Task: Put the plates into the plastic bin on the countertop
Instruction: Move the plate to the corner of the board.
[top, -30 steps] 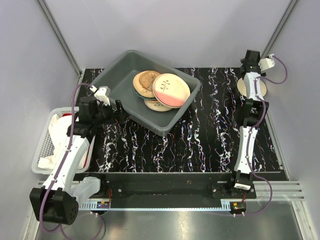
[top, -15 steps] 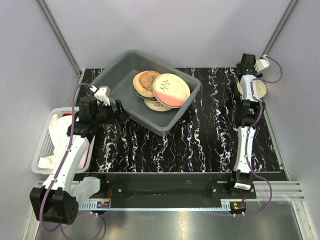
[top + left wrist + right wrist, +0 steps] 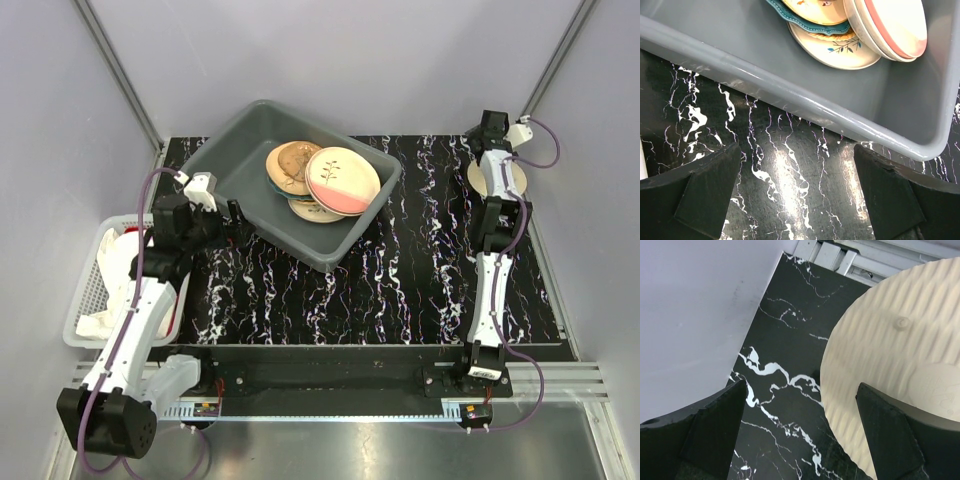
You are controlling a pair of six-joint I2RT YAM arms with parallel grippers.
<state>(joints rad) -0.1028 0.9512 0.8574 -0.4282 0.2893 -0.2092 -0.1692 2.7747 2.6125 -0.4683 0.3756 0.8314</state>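
Well right of the plastic bin (image 3: pixel 240 165), the released right claw (image 3: pixel 802 432) drags a flat-lying cream plate (image 3: pixel 890 340) left by its rim, where a shallow pinch could skid it away.

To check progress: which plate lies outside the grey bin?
The cream plate at the countertop's far right, beneath the right gripper; the other plates lie inside the bin.

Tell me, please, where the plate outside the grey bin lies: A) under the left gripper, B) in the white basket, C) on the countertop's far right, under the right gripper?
C: the cream plate lies on the countertop at its far right, below the open right gripper.
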